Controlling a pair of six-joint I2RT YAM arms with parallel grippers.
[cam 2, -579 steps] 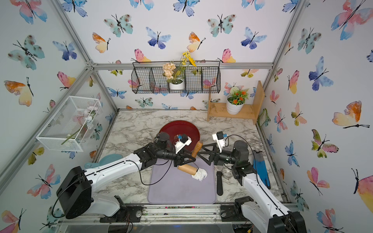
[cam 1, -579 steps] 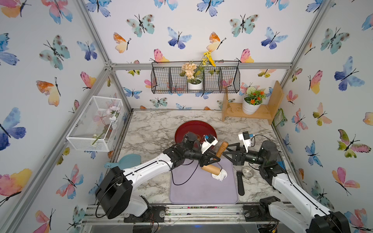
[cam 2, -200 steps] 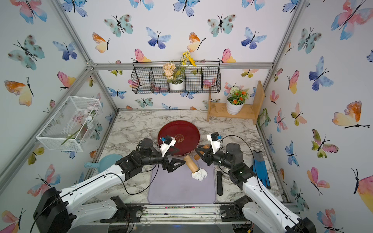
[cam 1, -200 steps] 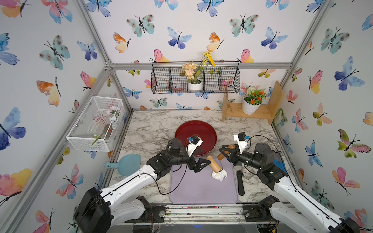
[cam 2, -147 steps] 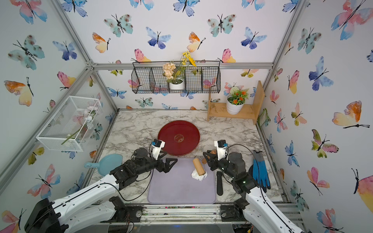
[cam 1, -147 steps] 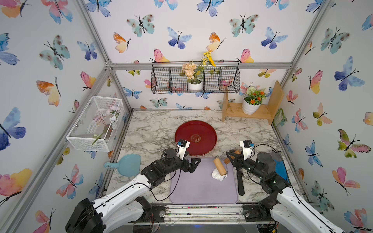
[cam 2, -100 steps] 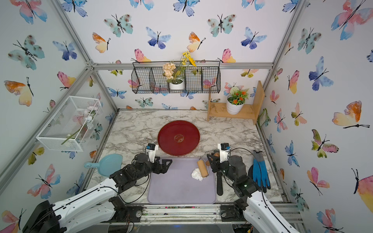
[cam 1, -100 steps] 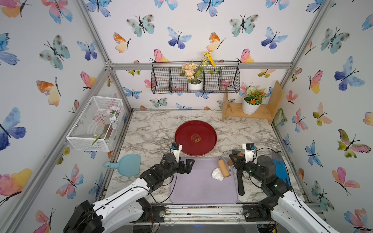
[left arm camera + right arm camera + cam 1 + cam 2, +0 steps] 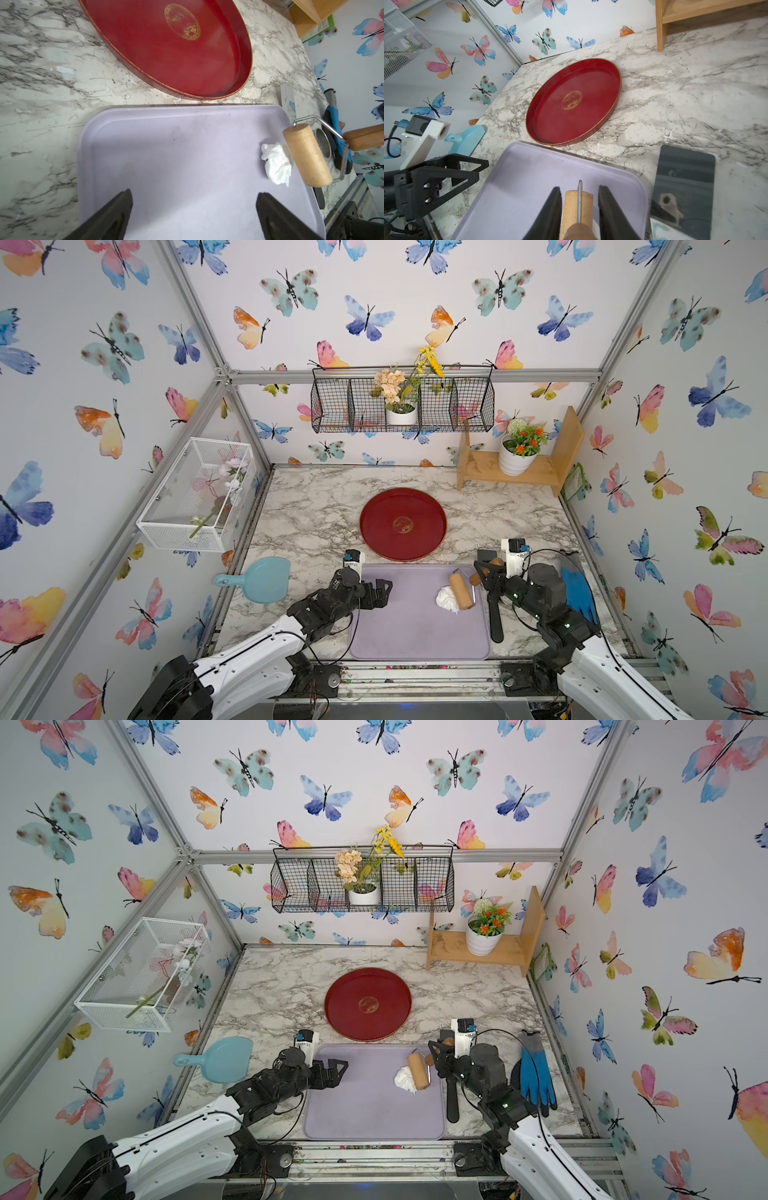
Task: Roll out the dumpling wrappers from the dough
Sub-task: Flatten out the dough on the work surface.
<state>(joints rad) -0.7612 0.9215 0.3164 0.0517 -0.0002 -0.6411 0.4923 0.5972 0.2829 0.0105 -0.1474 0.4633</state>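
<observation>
The dough is a small crumpled white lump on the right part of the purple mat. A wooden roller has its barrel right beside the lump, on the lump's right. My right gripper is shut on the roller's brown handle. My left gripper hangs open over the mat's left edge, holding nothing. No dumpling wrappers are in view.
A red round tray sits just behind the mat. At the right lie a black-handled tool with a flat blade and a blue glove. A blue dustpan lies left; a wooden shelf stands back right.
Both arms have drawn back toward the front. My left gripper left the roller and moved to the mat's left edge. The roller came down beside the dough with my right gripper.
</observation>
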